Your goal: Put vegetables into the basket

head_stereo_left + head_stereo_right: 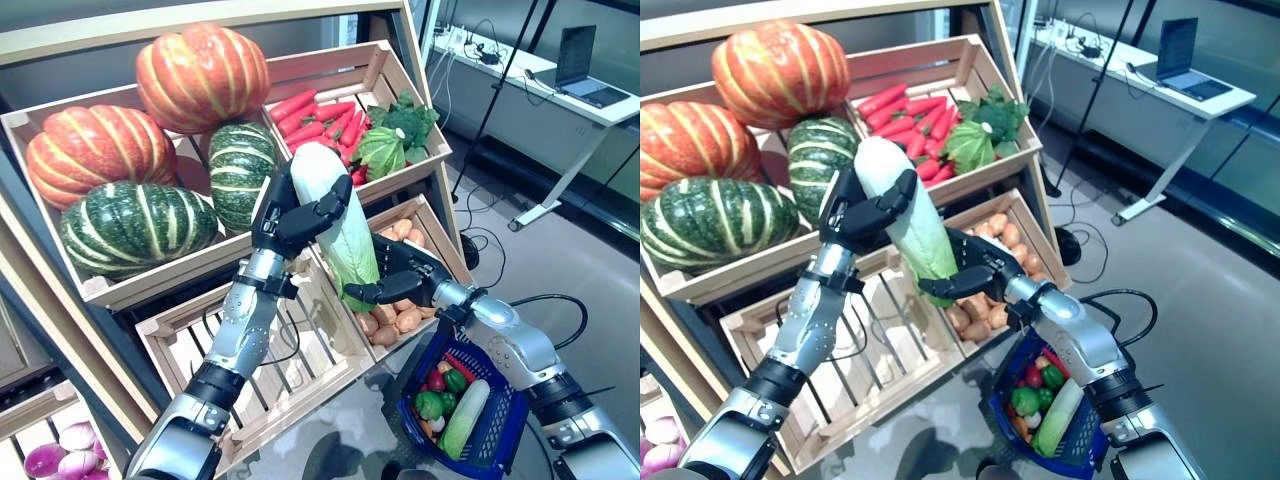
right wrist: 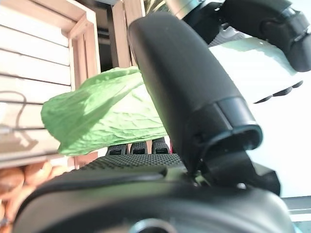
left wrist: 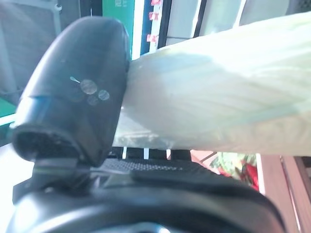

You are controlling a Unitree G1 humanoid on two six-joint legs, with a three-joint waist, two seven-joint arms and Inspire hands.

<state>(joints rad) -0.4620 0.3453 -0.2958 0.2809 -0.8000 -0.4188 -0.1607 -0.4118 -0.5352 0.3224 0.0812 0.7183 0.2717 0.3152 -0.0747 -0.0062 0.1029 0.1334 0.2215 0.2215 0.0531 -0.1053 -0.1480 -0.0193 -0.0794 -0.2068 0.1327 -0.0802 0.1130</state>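
a long napa cabbage (image 1: 338,215) is held up in front of wooden produce crates (image 1: 310,330), white end up and green leafy end down. the left hand (image 1: 295,215) has its fingers and thumb curled round the white upper part, while the right hand (image 1: 400,275) is still open at the leafy lower end. a blue basket (image 1: 500,440) hangs on the right forearm, well below the cabbage, holding peppers (image 1: 432,404) and another cabbage (image 1: 466,418).
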